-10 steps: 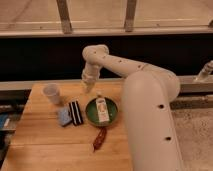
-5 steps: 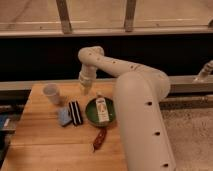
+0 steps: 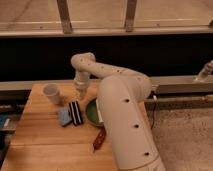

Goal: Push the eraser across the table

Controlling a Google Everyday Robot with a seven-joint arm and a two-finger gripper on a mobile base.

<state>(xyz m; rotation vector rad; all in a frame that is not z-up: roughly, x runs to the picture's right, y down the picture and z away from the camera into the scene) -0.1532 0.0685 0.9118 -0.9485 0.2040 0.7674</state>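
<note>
The eraser, a small black block with thin pale stripes, lies near the middle of the desk, just beside a blue pad. The hand hovers just behind it, apart from it; how wide it stands I cannot tell. The push looks not yet begun. A pale plastic cup and a round green dish flank it on smooth planked wood.
</note>
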